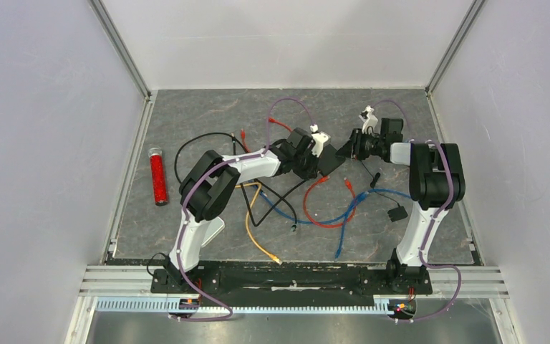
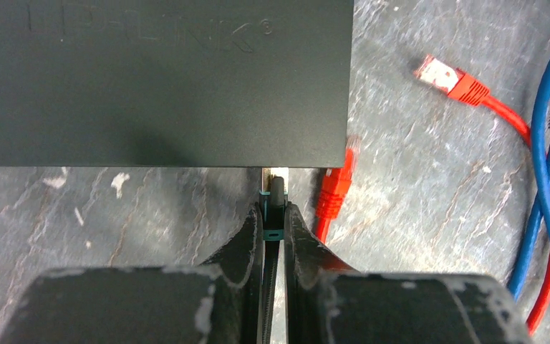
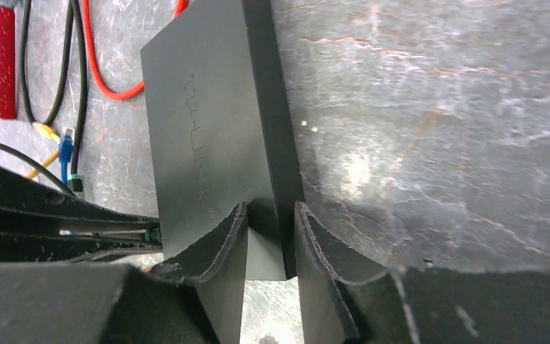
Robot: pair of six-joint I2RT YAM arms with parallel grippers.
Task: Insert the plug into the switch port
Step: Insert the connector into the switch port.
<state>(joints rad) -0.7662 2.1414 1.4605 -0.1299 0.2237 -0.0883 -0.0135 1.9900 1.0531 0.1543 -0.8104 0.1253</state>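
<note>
The black TP-Link switch (image 1: 331,159) is held up off the grey mat between the two arms. In the left wrist view the switch (image 2: 157,79) fills the top left. My left gripper (image 2: 275,215) is shut on a black cable plug (image 2: 276,190) with a teal clip. The plug's tip meets the switch's near edge, and the port itself is hidden. In the top view the left gripper (image 1: 314,154) sits at the switch's left side. My right gripper (image 3: 272,215) is shut on a corner of the switch (image 3: 215,136), and it shows in the top view (image 1: 351,149) at the switch's right side.
A red cylinder (image 1: 158,175) lies at the left of the mat. Red (image 1: 326,208), blue (image 1: 351,215), yellow (image 1: 254,229) and black cables tangle in front of the switch. A small black block (image 1: 397,213) lies near the right arm. Two red plugs (image 2: 444,75) (image 2: 336,190) lie beside the switch.
</note>
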